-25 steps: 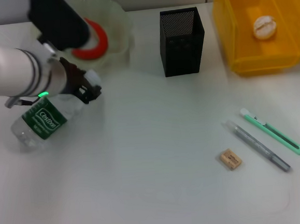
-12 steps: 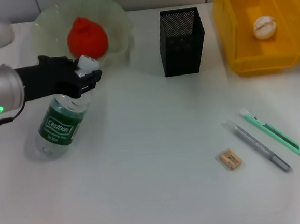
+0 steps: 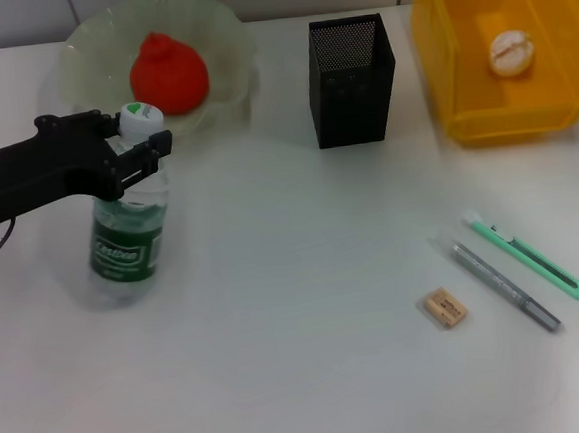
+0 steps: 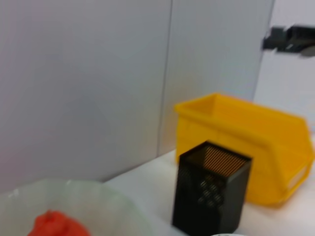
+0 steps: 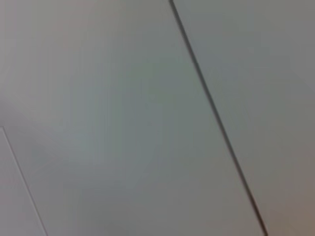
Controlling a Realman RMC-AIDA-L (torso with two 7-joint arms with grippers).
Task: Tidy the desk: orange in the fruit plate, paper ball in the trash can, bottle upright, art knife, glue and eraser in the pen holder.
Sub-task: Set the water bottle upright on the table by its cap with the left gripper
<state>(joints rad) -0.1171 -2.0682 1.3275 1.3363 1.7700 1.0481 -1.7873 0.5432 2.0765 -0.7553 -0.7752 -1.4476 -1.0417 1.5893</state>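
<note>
The clear bottle (image 3: pixel 127 234) with a green label leans, nearly upright, at the left of the desk, white cap up. My left gripper (image 3: pixel 134 153) reaches in from the left and is shut on its neck just under the cap. The orange (image 3: pixel 168 74) lies in the pale green fruit plate (image 3: pixel 81 47); the left wrist view also shows the orange (image 4: pixel 56 223). The paper ball (image 3: pixel 512 51) rests in the yellow trash can (image 3: pixel 465 82). The green art knife (image 3: pixel 528 256), grey glue stick (image 3: pixel 495 283) and tan eraser (image 3: pixel 444 308) lie at the right front. The black mesh pen holder (image 3: pixel 351 66) stands at the back centre. My right gripper is out of view.
In the left wrist view the pen holder (image 4: pixel 211 194) stands in front of the yellow trash can (image 4: pixel 256 142), with the plate (image 4: pixel 113 201) beside it and a grey wall behind. The right wrist view holds only a grey panel.
The bottle went from lying tilted on the desk to nearly upright, turned up by my left gripper. The left arm swung off the plate, uncovering the orange.
</note>
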